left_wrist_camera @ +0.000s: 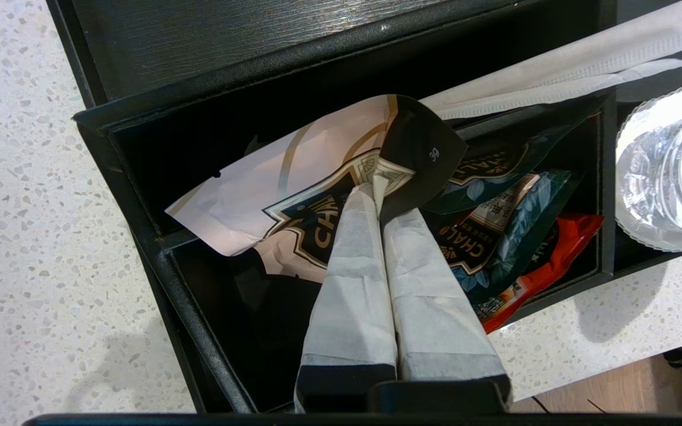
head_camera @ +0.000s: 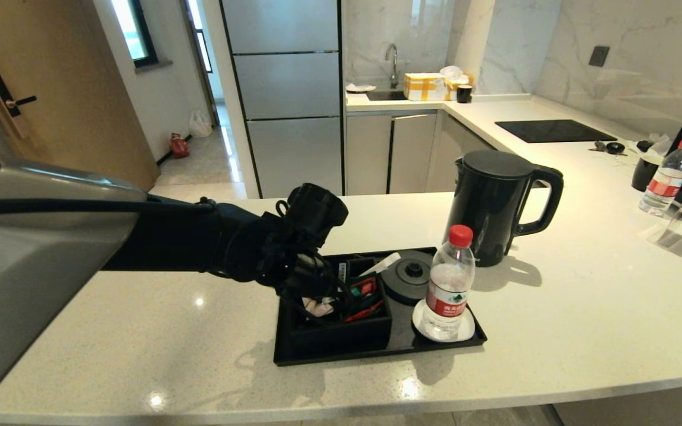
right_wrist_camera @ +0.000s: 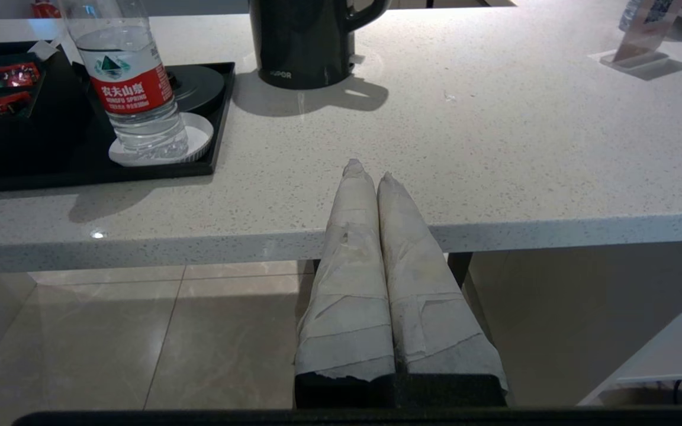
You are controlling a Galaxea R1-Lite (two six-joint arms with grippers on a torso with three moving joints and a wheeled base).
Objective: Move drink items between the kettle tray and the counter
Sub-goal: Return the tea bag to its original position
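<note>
My left gripper (left_wrist_camera: 375,192) reaches into the divided compartments of the black kettle tray (head_camera: 341,354) and is shut on a fold of the pink-and-black sachet (left_wrist_camera: 293,177), which lies crumpled across a divider. The head view shows that gripper (head_camera: 323,302) low in the compartment. The red-capped water bottle (head_camera: 449,284) stands on the white coaster (head_camera: 465,331) in the tray, beside the round kettle base (head_camera: 410,275). Behind the tray, the black kettle (head_camera: 492,204) stands on the speckled counter (head_camera: 584,307). My right gripper (right_wrist_camera: 370,171) is parked shut at the counter's front edge.
Red-and-green packets (left_wrist_camera: 512,236) fill the compartment next to the sachet, and a long white wrapped item (left_wrist_camera: 554,71) lies behind them. A second bottle (head_camera: 666,177) stands at the far right. The black hob (head_camera: 554,130) lies at the back.
</note>
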